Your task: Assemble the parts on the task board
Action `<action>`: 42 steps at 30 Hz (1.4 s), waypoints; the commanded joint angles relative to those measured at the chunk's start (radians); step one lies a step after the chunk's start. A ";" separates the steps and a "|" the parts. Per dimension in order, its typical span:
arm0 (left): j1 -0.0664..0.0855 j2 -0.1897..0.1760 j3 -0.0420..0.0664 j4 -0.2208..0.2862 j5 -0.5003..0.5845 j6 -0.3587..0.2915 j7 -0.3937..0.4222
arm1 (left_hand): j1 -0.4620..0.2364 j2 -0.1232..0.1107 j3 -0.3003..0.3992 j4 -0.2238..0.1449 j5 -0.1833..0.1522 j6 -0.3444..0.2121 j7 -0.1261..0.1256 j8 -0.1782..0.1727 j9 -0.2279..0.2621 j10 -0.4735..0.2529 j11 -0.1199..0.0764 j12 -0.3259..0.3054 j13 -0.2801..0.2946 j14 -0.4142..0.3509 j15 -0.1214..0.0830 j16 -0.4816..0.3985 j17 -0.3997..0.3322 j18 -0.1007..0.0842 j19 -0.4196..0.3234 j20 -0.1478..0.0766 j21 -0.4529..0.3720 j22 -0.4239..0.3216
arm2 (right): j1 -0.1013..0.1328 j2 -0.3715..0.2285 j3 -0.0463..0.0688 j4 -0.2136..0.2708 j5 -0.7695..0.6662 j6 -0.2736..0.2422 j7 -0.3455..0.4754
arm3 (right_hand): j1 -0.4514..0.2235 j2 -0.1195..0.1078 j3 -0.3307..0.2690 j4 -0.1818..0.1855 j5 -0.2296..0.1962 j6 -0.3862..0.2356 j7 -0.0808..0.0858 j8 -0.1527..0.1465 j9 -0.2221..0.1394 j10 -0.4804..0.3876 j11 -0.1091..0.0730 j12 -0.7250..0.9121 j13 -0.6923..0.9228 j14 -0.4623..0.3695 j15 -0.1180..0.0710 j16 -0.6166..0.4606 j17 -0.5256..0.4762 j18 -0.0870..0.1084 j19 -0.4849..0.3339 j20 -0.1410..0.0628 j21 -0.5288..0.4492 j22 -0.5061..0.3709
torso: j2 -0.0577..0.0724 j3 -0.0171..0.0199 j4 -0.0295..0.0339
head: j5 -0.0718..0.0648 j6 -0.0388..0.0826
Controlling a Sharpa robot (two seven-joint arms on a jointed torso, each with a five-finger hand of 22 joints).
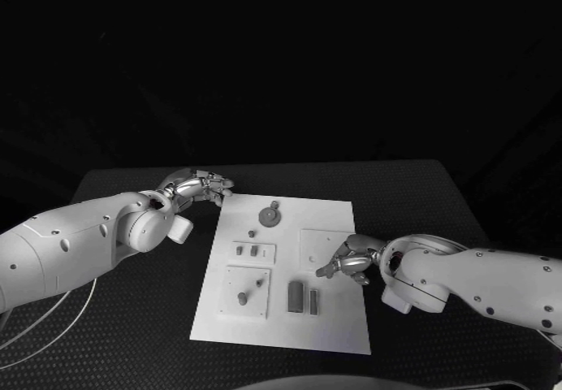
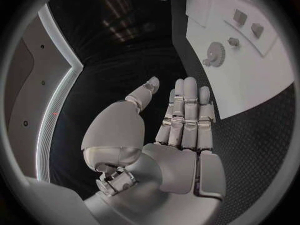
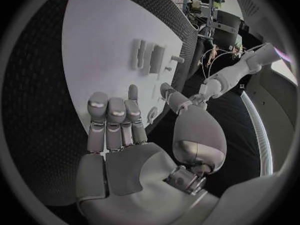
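Nearest the robot on the black textured tabletop [image 1: 140, 325] lies the white rectangular task board [image 1: 334, 325], its near end carrying two dark upright rectangular blocks [image 1: 304, 300] side by side and, beside them, a raised square panel with a small grey peg [image 1: 243, 299] standing in it. These look seated already, likely as finished slots or fixtures for the assembly.

A little farther in, the silver many-fingered right hand [image 1: 348, 262] sits over the board's right edge, beside a pale square recess [image 1: 322, 242]. From the right wrist view its fingers [image 3: 112, 122] lie bent towards the palm and close together with the thumb apart, and nothing is visible in them; the palm faces the board, which suggests a hand poised to reach for a part rather than carrying one.

Mid-board, a smaller panel holds a few little grey pieces [image 1: 247, 251].

Farther still, a grey round gear-like disc [image 1: 270, 215] lies flat near the board's far end.

Just off the far left corner, the silver left hand [image 1: 201, 188] hovers above the tabletop. The left wrist view shows its fingers [image 2: 186, 115] extended together, thumb spread, holding nothing, probably kept clear so the right hand can work.
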 commanded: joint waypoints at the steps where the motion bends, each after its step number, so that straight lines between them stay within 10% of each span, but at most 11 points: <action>1: 0.001 0.015 0.001 -0.010 0.027 -0.025 0.031 | -0.005 -0.005 0.000 0.006 -0.001 0.003 0.005 -0.005 0.001 -0.007 0.000 0.004 -0.001 -0.004 0.000 -0.005 0.001 -0.004 0.002 -0.019 -0.004 0.015 | 0.022 -0.001 0.007 -0.050 0.020 0.011 0.193 | -0.008 0.009 -0.008 0.001 -0.001 -0.011 0.007 -0.004 0.003 -0.004 0.000 0.000 0.001 -0.006 0.000 -0.001 0.002 0.048 -0.008 0.000 -0.004 -0.001 | -0.008 0.0002 -0.0010 | -0.006 0.026; 7: 0.001 0.029 0.001 -0.031 0.053 -0.050 0.059 | -0.004 -0.004 0.002 0.007 -0.001 0.008 0.003 -0.003 0.003 -0.003 -0.002 0.008 0.000 -0.012 0.002 -0.011 0.000 -0.004 0.001 -0.019 -0.006 0.015 | 0.029 0.042 0.057 -0.170 0.158 -0.010 0.391 | 0.035 0.087 -0.029 -0.033 -0.001 -0.023 0.009 -0.003 0.008 -0.033 0.002 -0.016 -0.018 -0.014 0.002 -0.003 0.005 0.048 -0.020 -0.003 -0.004 0.002 | -0.031 0.0041 -0.0024 | -0.003 0.068; 12: 0.001 0.040 0.002 -0.050 0.077 -0.058 0.074 | -0.003 0.001 0.006 0.004 0.000 0.016 0.000 0.000 0.005 0.002 -0.004 0.013 0.000 -0.048 0.023 -0.061 -0.020 -0.001 -0.014 -0.002 -0.023 0.012 | 0.030 0.121 0.078 -0.324 0.339 -0.011 0.496 | 0.095 0.139 -0.048 -0.092 0.006 -0.066 0.028 -0.018 0.005 -0.101 0.020 -0.114 -0.098 -0.066 0.021 -0.092 -0.043 0.044 -0.090 0.026 -0.084 -0.037 | -0.053 0.0092 -0.0028 | 0.003 0.119; 19: 0.005 0.062 0.005 -0.092 0.145 -0.075 0.106 | -0.006 0.007 0.027 -0.008 0.000 -0.018 0.005 -0.022 -0.001 -0.071 0.028 -0.045 -0.032 -0.179 0.113 -0.277 -0.091 0.018 -0.106 0.086 -0.111 -0.016 | 0.025 0.242 0.111 -0.563 0.528 0.003 0.570 | 0.120 0.159 -0.034 -0.119 0.031 -0.143 0.074 -0.038 -0.003 -0.291 0.078 -0.348 -0.292 -0.256 0.123 -0.384 -0.218 0.002 -0.312 0.134 -0.378 -0.188 | -0.087 0.0153 0.0003 | 0.014 0.194; 23: 0.006 0.082 0.006 -0.131 0.192 -0.080 0.120 | -0.011 0.007 0.027 -0.013 0.000 -0.062 0.006 -0.048 -0.018 -0.132 0.036 -0.095 -0.066 -0.260 0.140 -0.363 -0.112 0.021 -0.153 0.116 -0.155 -0.030 | -0.008 0.307 0.151 -0.693 0.601 0.022 0.596 | 0.125 0.170 -0.021 -0.128 0.058 -0.184 0.081 -0.043 -0.009 -0.353 0.141 -0.574 -0.520 -0.365 0.209 -0.574 -0.350 -0.030 -0.448 0.191 -0.551 -0.288 | -0.106 0.0170 -0.0008 | 0.023 0.228; 28: 0.006 0.103 0.008 -0.178 0.227 -0.069 0.137 | -0.052 -0.011 -0.015 -0.016 0.001 -0.128 -0.010 -0.083 -0.041 -0.203 0.036 -0.152 -0.106 -0.340 0.153 -0.439 -0.132 -0.002 -0.224 0.135 -0.216 -0.048 | -0.046 0.357 0.198 -0.792 0.654 0.057 0.624 | 0.121 0.190 -0.060 -0.138 0.107 -0.224 0.069 -0.043 -0.024 -0.333 0.163 -0.784 -0.780 -0.390 0.243 -0.745 -0.489 -0.032 -0.504 0.235 -0.683 -0.380 | -0.121 0.0141 -0.0042 | 0.030 0.280; 34: 0.004 0.138 0.009 -0.233 0.282 -0.069 0.172 | -0.178 -0.055 -0.082 0.040 -0.004 -0.239 -0.047 -0.130 -0.059 -0.337 0.020 -0.158 -0.157 -0.439 0.165 -0.506 -0.153 -0.008 -0.328 0.177 -0.292 -0.067 | -0.099 0.389 0.287 -0.836 0.676 0.080 0.645 | 0.094 0.208 -0.129 -0.139 0.136 -0.263 0.050 -0.041 -0.050 -0.303 0.151 -0.933 -0.956 -0.424 0.249 -0.866 -0.595 -0.032 -0.553 0.265 -0.788 -0.450 | -0.132 0.0145 -0.0097 | 0.037 0.306; 42: -0.004 0.148 0.009 -0.252 0.279 -0.091 0.194 | -0.239 -0.067 -0.062 0.132 -0.004 -0.267 -0.058 -0.124 -0.046 -0.363 0.015 -0.149 -0.175 -0.460 0.170 -0.511 -0.145 -0.008 -0.350 0.185 -0.304 -0.048 | -0.115 0.392 0.315 -0.844 0.696 0.083 0.657 | 0.042 0.222 -0.203 -0.133 0.148 -0.284 0.050 -0.034 -0.073 -0.269 0.155 -1.030 -1.054 -0.436 0.253 -0.911 -0.658 -0.023 -0.563 0.281 -0.840 -0.483 | -0.136 0.0198 -0.0084 | 0.044 0.317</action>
